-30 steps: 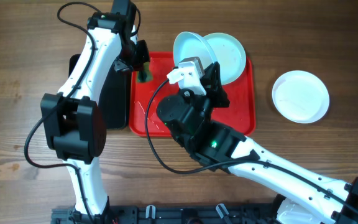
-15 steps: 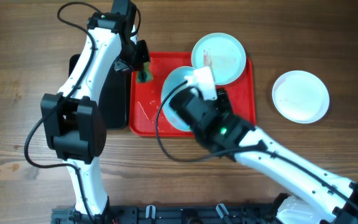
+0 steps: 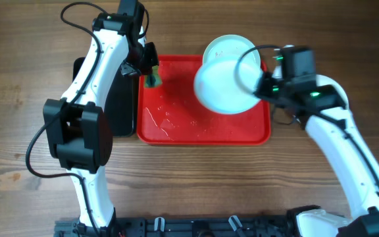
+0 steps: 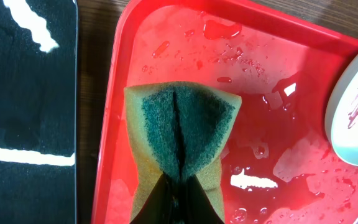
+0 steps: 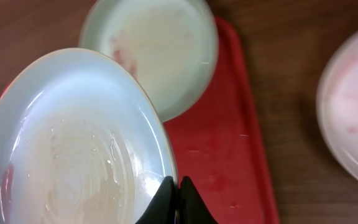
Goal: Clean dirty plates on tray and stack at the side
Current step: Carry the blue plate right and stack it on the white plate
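Pinching a plate (image 5: 73, 137) by the rim, right end effector (image 5: 174, 190) hovers over tray (image 5: 229, 155).

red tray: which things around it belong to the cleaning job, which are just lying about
Job: red rectangular plastic tray; pale blue round plate held above it; second pale round plate on tray; whitish round plate beside tray; yellow-green sponge.
Lying about: black rectangular tray.
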